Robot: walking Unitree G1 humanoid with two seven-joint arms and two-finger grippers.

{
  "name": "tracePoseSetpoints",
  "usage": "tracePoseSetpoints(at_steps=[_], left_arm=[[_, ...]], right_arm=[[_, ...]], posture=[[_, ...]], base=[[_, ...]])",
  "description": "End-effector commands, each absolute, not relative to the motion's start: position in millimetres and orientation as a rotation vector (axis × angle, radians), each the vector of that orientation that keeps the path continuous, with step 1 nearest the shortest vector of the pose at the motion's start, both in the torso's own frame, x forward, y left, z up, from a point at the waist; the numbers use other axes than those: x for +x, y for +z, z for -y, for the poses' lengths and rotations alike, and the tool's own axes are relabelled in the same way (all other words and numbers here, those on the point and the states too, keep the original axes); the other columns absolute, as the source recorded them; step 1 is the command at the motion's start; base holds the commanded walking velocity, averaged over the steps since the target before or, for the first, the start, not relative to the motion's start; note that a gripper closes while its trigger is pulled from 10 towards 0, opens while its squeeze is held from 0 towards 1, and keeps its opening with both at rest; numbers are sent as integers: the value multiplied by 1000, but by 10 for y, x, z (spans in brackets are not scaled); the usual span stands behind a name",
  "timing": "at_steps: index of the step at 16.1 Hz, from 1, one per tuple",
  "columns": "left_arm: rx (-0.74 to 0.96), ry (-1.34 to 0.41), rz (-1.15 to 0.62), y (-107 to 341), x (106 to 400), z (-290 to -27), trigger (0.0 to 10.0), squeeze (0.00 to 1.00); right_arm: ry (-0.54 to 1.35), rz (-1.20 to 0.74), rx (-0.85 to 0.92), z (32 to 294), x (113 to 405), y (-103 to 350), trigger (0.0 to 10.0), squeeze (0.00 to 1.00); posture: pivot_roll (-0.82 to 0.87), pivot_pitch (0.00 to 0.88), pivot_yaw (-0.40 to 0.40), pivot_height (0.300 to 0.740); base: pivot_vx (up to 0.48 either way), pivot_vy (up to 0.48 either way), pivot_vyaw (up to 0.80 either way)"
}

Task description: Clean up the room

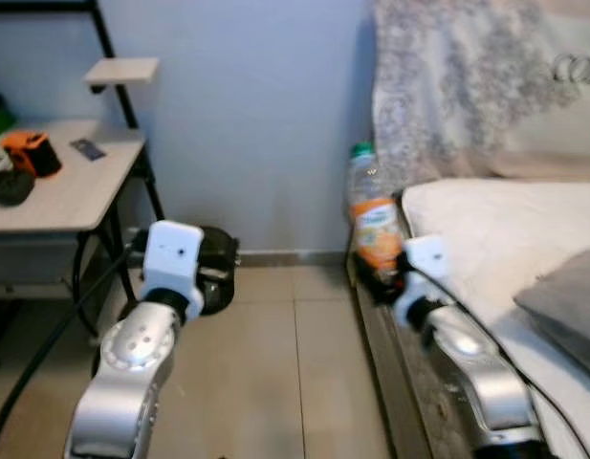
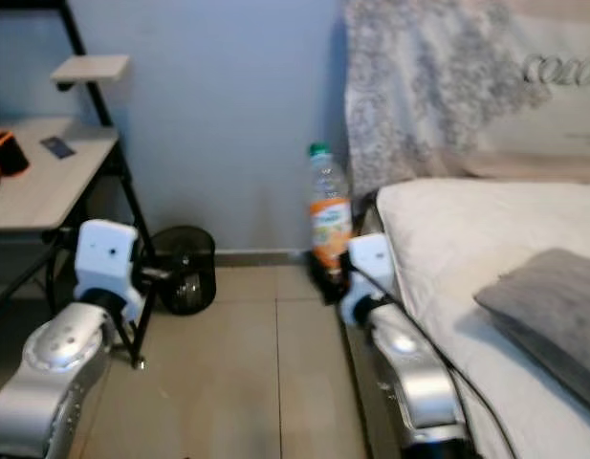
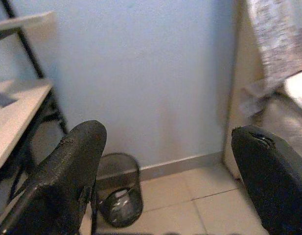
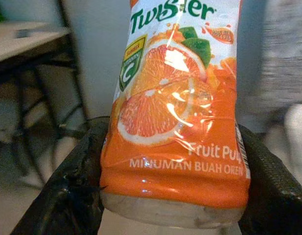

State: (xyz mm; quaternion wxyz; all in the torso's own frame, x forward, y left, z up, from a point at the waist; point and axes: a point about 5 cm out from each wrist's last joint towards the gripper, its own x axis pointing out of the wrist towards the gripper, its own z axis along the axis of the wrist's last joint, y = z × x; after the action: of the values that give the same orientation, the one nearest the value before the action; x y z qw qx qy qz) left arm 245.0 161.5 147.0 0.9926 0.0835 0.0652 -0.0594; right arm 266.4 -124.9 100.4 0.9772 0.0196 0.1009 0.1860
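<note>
1. The right gripper [image 4: 173, 181] was clamped round the lower part of an orange-juice bottle [image 1: 375, 222], one black finger [image 4: 67, 186] on each side of the label. In the head views the bottle stood upright at centre right of the frame, beside the bed [image 1: 505, 239] and in front of the blue wall [image 1: 256, 115].

2. The left gripper [image 3: 168, 176] hung empty with its fingers spread wide, at lower left of the head view. Between those fingers, low in the wrist frame, sat a dark mesh bin [image 3: 119, 196] on the tiled floor [image 1: 275, 363], against the wall.

3. A desk [image 1: 75, 186] with small items on it filled the upper left of the head view; a grey pillow [image 1: 567, 306] lay on the bed at the right edge.

4. The step in hand looked like carrying the bottle off as rubbish: the grasp was made, the disposal not yet done.

5. The next move would likely call for bringing the bottle leftward across the floor to the bin and holding it over the opening before letting go. Whether the bottle was resting on anything could not be told.
</note>
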Motion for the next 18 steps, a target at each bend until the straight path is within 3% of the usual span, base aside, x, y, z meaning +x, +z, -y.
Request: tracePoseSetpoints(at_steps=[1,4,8,13,18], left_arm=[[164,-125,-122,1494,2445,-1617,10000,0],[161,-120,-123,1495,2440,-1612,10000,0],[164,-123,-126,1494,2442,-1611,10000,0],[170,-129,-133,1489,2464,-1616,10000,0],[172,-135,-137,1494,2485,-1621,10000,0]], right_arm=[[385,-185,39,1251,2681,1059,10000,0],[412,-176,9,1238,2675,1070,10000,0],[426,-187,36,1219,2670,1068,10000,0],[437,-189,112,1186,2702,1113,10000,0],[419,-187,86,1193,2709,1099,10000,0]], posture=[[-7,0,-21,740],[-8,0,-23,740],[-7,0,-23,740],[-5,0,-19,740],[-4,0,-15,740]], base=[[247,0,0],[246,0,0],[245,0,800],[0,0,428],[102,0,0]])
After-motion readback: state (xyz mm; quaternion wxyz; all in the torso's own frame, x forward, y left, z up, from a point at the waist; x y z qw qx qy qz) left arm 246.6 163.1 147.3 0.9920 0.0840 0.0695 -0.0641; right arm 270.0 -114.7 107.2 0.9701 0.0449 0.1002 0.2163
